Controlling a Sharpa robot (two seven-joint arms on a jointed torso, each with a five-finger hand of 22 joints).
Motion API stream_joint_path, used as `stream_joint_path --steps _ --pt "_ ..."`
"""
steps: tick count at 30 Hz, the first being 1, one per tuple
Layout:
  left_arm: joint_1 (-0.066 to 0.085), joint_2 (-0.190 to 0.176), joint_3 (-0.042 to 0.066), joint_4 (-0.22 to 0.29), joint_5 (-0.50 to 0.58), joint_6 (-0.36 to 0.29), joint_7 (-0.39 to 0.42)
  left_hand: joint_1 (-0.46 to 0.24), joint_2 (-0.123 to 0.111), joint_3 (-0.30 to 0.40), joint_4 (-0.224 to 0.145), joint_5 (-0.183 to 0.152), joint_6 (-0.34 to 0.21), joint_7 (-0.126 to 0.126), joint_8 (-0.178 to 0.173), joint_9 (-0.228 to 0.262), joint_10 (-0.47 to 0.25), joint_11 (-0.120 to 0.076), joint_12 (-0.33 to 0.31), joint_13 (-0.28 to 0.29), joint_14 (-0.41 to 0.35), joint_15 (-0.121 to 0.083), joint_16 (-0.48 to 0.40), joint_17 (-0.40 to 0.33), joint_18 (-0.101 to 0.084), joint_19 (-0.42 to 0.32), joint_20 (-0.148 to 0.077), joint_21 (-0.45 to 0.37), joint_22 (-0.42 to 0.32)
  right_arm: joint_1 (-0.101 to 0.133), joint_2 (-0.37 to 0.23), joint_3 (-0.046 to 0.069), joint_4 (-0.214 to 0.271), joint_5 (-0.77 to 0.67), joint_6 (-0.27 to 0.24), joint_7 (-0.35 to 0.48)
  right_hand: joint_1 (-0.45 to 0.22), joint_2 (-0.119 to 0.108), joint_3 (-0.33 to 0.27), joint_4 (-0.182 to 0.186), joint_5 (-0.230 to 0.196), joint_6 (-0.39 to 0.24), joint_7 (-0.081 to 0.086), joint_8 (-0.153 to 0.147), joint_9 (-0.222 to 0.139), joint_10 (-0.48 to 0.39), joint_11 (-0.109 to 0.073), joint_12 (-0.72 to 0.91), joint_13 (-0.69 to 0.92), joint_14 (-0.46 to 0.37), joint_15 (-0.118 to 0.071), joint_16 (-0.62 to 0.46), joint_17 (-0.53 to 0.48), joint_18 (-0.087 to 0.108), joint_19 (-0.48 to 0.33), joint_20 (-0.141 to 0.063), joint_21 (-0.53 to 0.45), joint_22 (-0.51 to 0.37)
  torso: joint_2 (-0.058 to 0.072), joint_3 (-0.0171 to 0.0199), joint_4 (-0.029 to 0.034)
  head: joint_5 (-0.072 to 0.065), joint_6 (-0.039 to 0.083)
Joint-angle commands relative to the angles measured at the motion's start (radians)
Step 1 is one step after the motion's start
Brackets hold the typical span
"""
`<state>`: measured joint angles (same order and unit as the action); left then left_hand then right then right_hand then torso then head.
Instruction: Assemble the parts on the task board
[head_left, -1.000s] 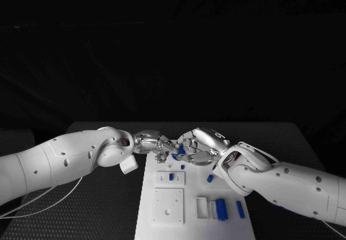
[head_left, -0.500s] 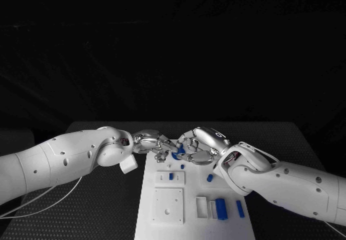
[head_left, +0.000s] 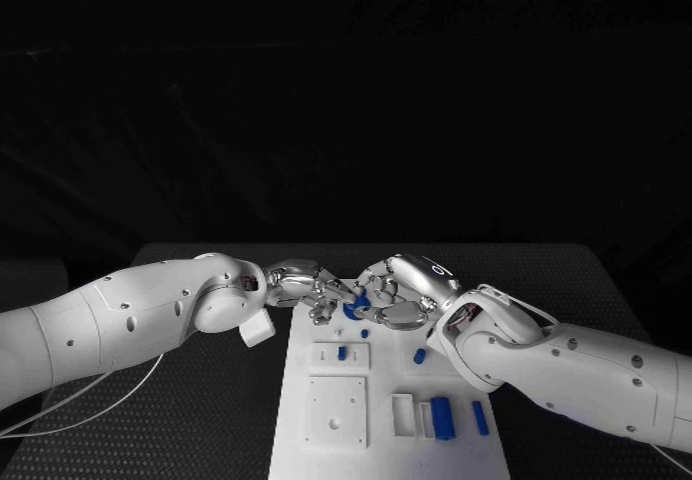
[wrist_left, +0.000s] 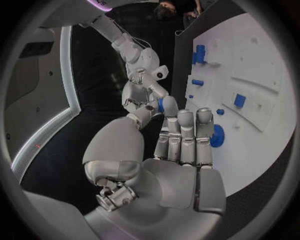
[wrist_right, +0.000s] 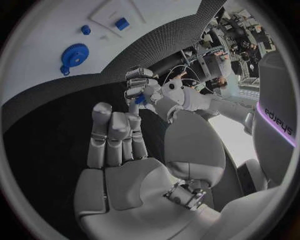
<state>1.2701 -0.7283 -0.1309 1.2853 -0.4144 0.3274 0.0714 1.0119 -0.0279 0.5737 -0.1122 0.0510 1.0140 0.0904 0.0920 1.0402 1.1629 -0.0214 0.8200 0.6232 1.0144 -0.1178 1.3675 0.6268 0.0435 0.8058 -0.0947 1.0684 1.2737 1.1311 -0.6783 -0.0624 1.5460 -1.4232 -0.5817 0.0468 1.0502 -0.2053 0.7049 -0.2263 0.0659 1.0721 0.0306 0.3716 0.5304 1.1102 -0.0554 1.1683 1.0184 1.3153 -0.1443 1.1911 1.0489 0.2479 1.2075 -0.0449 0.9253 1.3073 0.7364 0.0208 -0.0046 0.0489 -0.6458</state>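
Note:
The white task board (head_left: 325, 375) runs down the middle of the black table. Both hands meet above its far end. My left hand (head_left: 299, 284) pinches a small blue part (wrist_left: 161, 104) between thumb and fingertip; the part also shows in the right wrist view (wrist_right: 140, 100). My right hand (head_left: 392, 296) faces it with its fingers (wrist_right: 117, 131) closed on the part, gripping it too. A blue gear (head_left: 351, 312) lies on the board beneath the hands, seen too in the left wrist view (wrist_left: 217, 136).
A blue peg (head_left: 342, 352) stands in a small white block, and another blue peg (head_left: 420, 355) lies to its right. A larger white block (head_left: 336, 410) and two long blue pieces (head_left: 443, 418) sit near the board's front. Black table mat (head_left: 577, 290) flanks the board.

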Motion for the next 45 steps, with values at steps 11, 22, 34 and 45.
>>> stream_joint_path --steps 11,22,34,45 --pt "0.002 0.001 0.001 0.000 0.002 0.000 -0.002 0.047 0.031 0.009 -0.040 0.000 0.037 -0.011 0.016 -0.006 0.005 -0.008 0.000 -0.005 -0.005 -0.013 0.009 -0.005 -0.002 0.002 -0.123 -0.003 0.005 -0.003 -0.004 -0.001 0.004 -0.039 -0.028 -0.042 -0.013 -0.003 0.001 0.011 0.009 0.050 0.024 0.002 0.030 0.008 0.002 -0.007 0.002 0.002 -0.007 0.006 0.002 0.014 0.004 -0.004 0.007 0.019 0.000 0.0003 0.0000 0.000 0.000" --pt "0.002 0.000 0.001 -0.005 -0.006 -0.048 0.002 0.053 0.067 0.006 -0.062 0.000 0.058 -0.017 0.046 0.010 0.013 -0.013 0.002 -0.013 0.002 -0.017 0.015 -0.011 -0.005 0.010 -0.124 -0.005 0.008 -0.003 -0.007 -0.001 0.009 -0.039 -0.004 -0.041 -0.021 -0.008 -0.001 0.017 0.012 0.050 0.024 0.001 0.033 0.011 0.002 -0.009 0.004 0.002 -0.008 0.007 0.003 0.014 0.006 -0.005 0.008 0.019 0.000 -0.0001 -0.0005 -0.001 0.000" --pt "0.002 -0.002 0.001 -0.005 -0.018 -0.064 -0.003 0.057 0.077 0.008 -0.079 0.002 0.058 -0.022 0.065 0.029 0.021 -0.018 0.005 -0.017 0.008 -0.023 0.020 -0.014 -0.004 0.018 -0.128 -0.004 0.010 -0.003 -0.014 -0.001 0.008 -0.039 -0.003 -0.052 -0.040 -0.023 -0.016 0.021 0.026 0.041 0.027 -0.006 0.038 0.008 0.004 -0.019 0.005 -0.001 -0.009 0.002 0.001 0.014 0.001 -0.007 0.006 0.017 0.000 -0.0002 -0.0002 0.001 0.000" --pt "0.002 -0.003 0.001 -0.006 -0.027 -0.072 -0.011 0.055 0.080 0.009 -0.086 0.002 0.057 -0.024 0.073 0.038 0.027 -0.021 0.006 -0.019 0.012 -0.025 0.022 -0.016 -0.004 0.024 -0.130 -0.004 0.011 -0.003 -0.016 -0.001 0.007 -0.038 -0.001 -0.053 -0.057 -0.033 -0.036 0.023 0.040 0.032 0.030 -0.013 0.042 0.004 0.007 -0.027 0.007 -0.005 -0.009 -0.004 -0.001 0.014 -0.003 -0.009 0.001 0.015 0.000 -0.0003 0.0000 0.000 0.000"
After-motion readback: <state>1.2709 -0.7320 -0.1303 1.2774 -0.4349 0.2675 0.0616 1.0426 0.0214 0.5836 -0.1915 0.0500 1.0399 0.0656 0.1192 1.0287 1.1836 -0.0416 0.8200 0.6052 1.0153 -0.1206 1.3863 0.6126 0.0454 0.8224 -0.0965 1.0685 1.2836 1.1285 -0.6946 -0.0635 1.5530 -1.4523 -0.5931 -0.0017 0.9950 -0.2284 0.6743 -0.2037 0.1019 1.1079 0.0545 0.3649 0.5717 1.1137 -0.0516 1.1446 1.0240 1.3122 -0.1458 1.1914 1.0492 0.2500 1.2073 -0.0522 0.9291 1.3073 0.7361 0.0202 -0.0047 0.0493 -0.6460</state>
